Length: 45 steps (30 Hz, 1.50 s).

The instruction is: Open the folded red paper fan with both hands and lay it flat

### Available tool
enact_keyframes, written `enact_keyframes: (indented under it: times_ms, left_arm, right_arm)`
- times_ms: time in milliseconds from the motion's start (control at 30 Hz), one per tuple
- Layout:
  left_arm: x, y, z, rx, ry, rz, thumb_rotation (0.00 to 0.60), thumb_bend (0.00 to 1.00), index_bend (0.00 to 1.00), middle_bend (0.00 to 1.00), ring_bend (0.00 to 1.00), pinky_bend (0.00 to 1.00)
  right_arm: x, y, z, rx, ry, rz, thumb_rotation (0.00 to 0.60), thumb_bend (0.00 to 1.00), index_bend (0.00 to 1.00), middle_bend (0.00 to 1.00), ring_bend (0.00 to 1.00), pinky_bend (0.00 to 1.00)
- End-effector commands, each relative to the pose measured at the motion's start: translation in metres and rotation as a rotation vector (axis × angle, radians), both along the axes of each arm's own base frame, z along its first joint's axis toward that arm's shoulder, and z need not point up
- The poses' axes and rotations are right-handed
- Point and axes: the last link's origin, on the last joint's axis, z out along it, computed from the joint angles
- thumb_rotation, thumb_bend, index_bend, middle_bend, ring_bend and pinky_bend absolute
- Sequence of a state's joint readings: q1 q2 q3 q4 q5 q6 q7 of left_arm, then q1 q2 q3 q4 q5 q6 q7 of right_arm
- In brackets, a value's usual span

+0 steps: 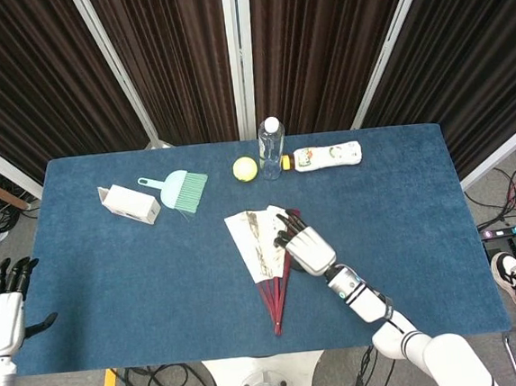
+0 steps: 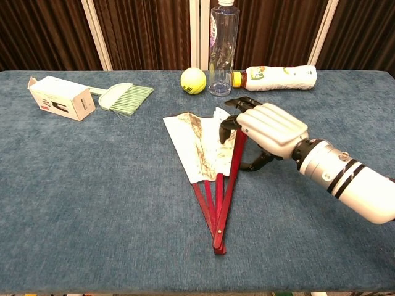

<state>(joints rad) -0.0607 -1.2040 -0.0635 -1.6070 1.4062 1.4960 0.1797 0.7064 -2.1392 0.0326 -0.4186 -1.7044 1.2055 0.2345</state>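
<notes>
The red paper fan [image 1: 261,251] [image 2: 203,148] lies partly spread on the blue table, its white leaf toward the back and its red ribs meeting at a pivot near the front edge. My right hand [image 1: 302,246] [image 2: 265,128] hovers over the fan's right red guard stick, fingers spread and curved down, their tips at or just above the stick's upper end. Whether they touch it I cannot tell. It holds nothing. My left hand [image 1: 1,301] stays off the table's front left corner, fingers apart and empty, seen only in the head view.
Along the back stand a clear water bottle [image 2: 223,49], a yellow ball [image 2: 193,80] and a lying white bottle [image 2: 278,78]. A mint hand brush [image 2: 125,97] and a white box [image 2: 62,97] lie at the back left.
</notes>
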Motion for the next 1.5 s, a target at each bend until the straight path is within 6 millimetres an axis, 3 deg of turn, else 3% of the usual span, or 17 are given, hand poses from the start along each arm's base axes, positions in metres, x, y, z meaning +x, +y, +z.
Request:
enact_keyframes:
  times_ms: [33, 233, 433, 567, 767, 967, 1267, 1500]
  left_arm:
    - [0.000, 0.000, 0.000, 0.000, -0.003, 0.000, 0.600, 0.00, 0.14, 0.12, 0.02, 0.05]
    - [0.001, 0.000, 0.002, 0.005, -0.004, -0.005, 0.600, 0.00, 0.14, 0.12, 0.03, 0.05]
    - [0.002, 0.010, 0.003, -0.004, 0.029, -0.039, 0.600, 0.00, 0.14, 0.12, 0.03, 0.05]
    - [0.004, 0.025, 0.000, -0.031, 0.031, -0.075, 0.600, 0.00, 0.14, 0.12, 0.02, 0.05]
    - [0.009, 0.052, -0.012, -0.080, -0.016, -0.132, 0.600, 0.00, 0.14, 0.12, 0.02, 0.05]
    - [0.025, 0.085, -0.040, -0.191, -0.205, -0.144, 0.600, 0.00, 0.16, 0.12, 0.03, 0.06]
    - [0.062, 0.149, -0.093, -0.387, -0.466, -0.120, 0.600, 0.00, 0.18, 0.14, 0.08, 0.12]
    - [0.092, 0.171, -0.121, -0.459, -0.684, -0.124, 0.600, 0.00, 0.18, 0.15, 0.08, 0.16]
  right_arm:
    - [0.008, 0.004, -0.008, -0.001, -0.008, 0.031, 0.600, 0.16, 0.43, 0.36, 0.01, 0.00]
    - [0.017, 0.004, -0.012, -0.016, -0.017, 0.069, 0.600, 0.28, 0.48, 0.40, 0.06, 0.00]
    - [0.027, -0.003, -0.014, -0.006, 0.030, 0.129, 0.600, 0.46, 0.52, 0.43, 0.11, 0.00]
    - [0.036, -0.013, -0.004, -0.022, 0.079, 0.230, 0.600, 0.60, 0.52, 0.44, 0.13, 0.00]
    - [0.050, -0.031, 0.017, -0.021, 0.110, 0.355, 0.600, 0.70, 0.61, 0.52, 0.22, 0.00]
    - [0.060, -0.044, 0.039, 0.020, 0.094, 0.423, 0.600, 0.72, 0.67, 0.55, 0.24, 0.00]
    - [0.071, -0.056, 0.067, 0.069, -0.008, 0.399, 0.600, 0.73, 0.67, 0.55, 0.24, 0.00]
    - [0.088, -0.065, 0.095, 0.094, -0.101, 0.358, 0.600, 0.73, 0.67, 0.55, 0.24, 0.01]
